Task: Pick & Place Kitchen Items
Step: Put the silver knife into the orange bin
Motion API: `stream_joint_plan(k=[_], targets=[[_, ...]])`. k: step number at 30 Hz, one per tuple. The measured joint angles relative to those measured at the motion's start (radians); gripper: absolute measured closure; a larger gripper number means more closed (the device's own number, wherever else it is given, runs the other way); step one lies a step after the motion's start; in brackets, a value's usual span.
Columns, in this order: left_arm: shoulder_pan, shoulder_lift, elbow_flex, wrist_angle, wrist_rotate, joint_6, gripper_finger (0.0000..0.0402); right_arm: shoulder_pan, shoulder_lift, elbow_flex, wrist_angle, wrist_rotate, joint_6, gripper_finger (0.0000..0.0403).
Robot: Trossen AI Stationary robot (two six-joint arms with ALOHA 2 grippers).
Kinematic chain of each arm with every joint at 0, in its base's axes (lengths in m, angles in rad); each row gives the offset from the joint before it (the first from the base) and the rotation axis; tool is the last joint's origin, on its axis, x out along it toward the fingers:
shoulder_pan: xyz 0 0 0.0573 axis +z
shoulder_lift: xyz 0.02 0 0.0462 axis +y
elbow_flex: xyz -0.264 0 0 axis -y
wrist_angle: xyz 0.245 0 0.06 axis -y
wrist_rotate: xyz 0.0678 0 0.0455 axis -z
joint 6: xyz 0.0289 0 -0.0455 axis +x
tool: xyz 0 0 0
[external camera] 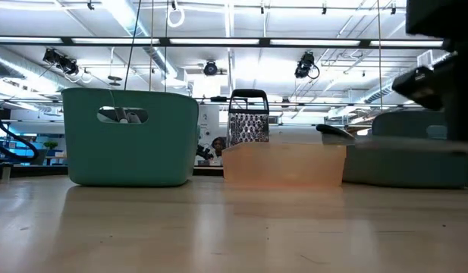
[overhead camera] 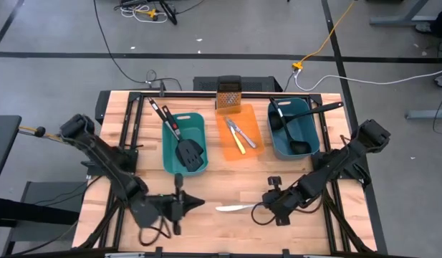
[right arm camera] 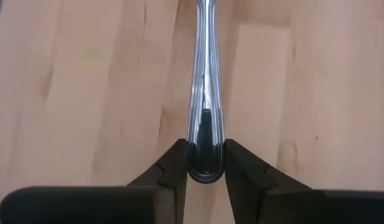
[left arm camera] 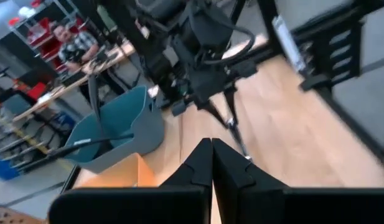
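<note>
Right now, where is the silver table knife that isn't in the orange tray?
In the high view the silver table knife is held above the bare table near the front edge, below the orange tray, its handle end clamped in the right gripper.

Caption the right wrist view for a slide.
Right gripper shut on a silver table knife's handle end, over the wooden table.

You're looking at a grey floor around the wooden table, with a yellow cable and black cables trailing across it. Beyond the table, the room has a white ceiling with rows of bright lights and hanging pipes. A person sits at a bench near red shelving.
</note>
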Motion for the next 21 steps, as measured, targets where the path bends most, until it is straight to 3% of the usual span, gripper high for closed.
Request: stream_joint_plan(k=[5,11,16,21], targets=[[0.032,-0.153,-0.107,0.003,0.100,0.002,0.0398,0.021,-0.053,0.000,0.031,0.062,-0.011,0.0316],[0.156,-0.416,-0.355,0.189,0.300,0.006,0.0399,0.035,-0.122,0.001,0.092,0.127,-0.042,0.0316],[0.256,-0.627,-0.615,0.349,0.283,-0.101,0.0400,0.034,-0.192,0.002,0.098,0.212,-0.068,0.0316],[0.264,-0.738,-0.803,0.479,0.225,-0.155,0.0400,0.032,-0.263,0.002,0.105,0.347,-0.084,0.0316]])
